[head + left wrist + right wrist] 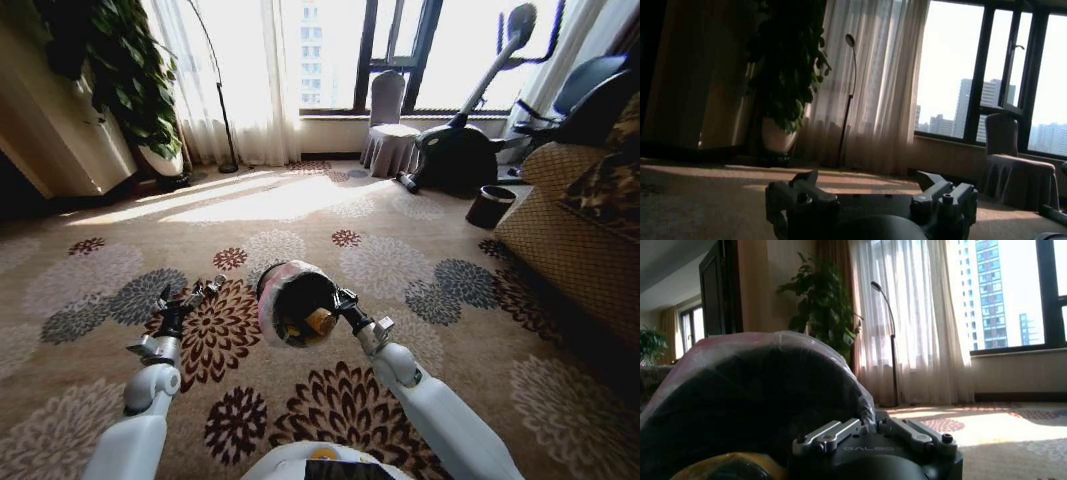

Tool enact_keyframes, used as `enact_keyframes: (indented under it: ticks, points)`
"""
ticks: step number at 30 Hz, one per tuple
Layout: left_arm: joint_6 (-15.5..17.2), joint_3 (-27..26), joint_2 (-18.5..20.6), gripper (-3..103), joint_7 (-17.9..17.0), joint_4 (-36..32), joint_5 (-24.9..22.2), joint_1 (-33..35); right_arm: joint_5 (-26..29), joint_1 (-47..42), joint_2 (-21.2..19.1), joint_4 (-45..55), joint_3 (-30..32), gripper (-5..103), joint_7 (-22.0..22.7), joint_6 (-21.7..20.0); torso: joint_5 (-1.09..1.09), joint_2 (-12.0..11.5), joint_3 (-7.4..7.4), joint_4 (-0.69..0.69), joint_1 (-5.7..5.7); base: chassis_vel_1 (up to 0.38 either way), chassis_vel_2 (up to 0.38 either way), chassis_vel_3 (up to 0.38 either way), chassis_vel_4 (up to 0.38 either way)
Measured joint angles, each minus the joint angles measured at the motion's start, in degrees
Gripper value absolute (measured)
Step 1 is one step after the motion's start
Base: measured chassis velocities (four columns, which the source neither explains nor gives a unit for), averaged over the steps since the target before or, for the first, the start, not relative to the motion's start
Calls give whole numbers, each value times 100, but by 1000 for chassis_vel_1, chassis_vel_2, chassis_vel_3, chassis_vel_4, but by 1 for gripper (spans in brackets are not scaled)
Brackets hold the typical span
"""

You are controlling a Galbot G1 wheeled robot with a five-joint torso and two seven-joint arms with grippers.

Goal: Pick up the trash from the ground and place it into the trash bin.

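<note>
Black and round, the trash bin (295, 302) hangs above the flowered carpet (300, 220) in the head view. It is tipped on its side, so its open mouth faces back toward the robot. A yellowish bit of trash (320, 322) sits inside it. The right gripper (343, 299) is at the bin's right edge, and its fingers pinch the rim with the pale pink bag. The left gripper (205, 290) is just to the left of the bin, a little apart from it, with nothing in it. Its fingers point toward the curtain. So the bin lies between the two claws, and the right arm is the one touching it. I can see a small piece of loose trash on the carpet nearby.

In the left wrist view, the left gripper (870, 192) has its two fingers spread wide, with only air between them. Past it are a floor lamp (848, 100) and a big plant (788, 65).

In the right wrist view, the right gripper (870, 427) has its fingers squeezed together on the bin's rim. The trash bin (747, 400) looms big and dark right against the claw, with the bag stretched over its edge. The yellowish trash (727, 467) shows low inside it.
</note>
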Motion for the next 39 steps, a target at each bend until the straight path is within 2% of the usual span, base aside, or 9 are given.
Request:
enact_keyframes:
  ticks: [3, 6, 9, 12, 14, 17, 18, 23, 39]
  points:
    - [-2, -5, 5, 99, 0, 41, 0, -7, 22, -5, 5, 11, 2, 0, 1, 13, 7, -1, 1, 1, 0, 354, 356, -330, -340]
    - [-5, -19, 16, 99, 1, 149, -3, -27, 56, -6, 22, 16, -4, 0, 0, 73, -1, -1, 0, 2, 0, 288, 313, -308, -268]
    - [-12, -22, 25, 99, 50, 408, 9, -67, 69, -32, 35, 31, -1, 0, -4, 136, 5, -1, 1, 5, 1, 190, 187, -129, -153]
    - [-38, 7, 25, 99, 108, 759, 78, -102, 72, -103, 36, 58, 36, 0, -4, 170, -3, -1, 0, 4, 1, 77, 46, -50, -74]
    - [-96, 60, 34, 99, 198, 1137, 239, -120, 72, -188, 9, 104, 95, 0, -1, 191, 12, 0, 1, -1, 0, -29, -32, 19, 22]
    - [-189, 87, 35, 99, 332, 1433, 468, -160, 73, -218, -23, 145, 124, 0, 0, 167, 1, 0, 1, -5, 1, -57, -76, 33, 39]
    - [-302, 108, 38, 100, 454, 1737, 726, -210, 77, -229, -44, 190, 147, 0, 4, 149, 1, 0, 1, -3, 1, -47, -52, 23, -3]
    - [-466, 204, 64, 100, 593, 2300, 1086, -348, 104, -252, -54, 321, 150, 0, 1, 138, 0, -1, 1, 3, 1, -9, -10, 5, -1]
    - [-505, 835, 340, 100, 705, 3453, 1186, -993, 32, -460, -125, 586, 186, 0, -2, 137, 3, 0, 0, 1, 0, -81, 72, 75, -71]
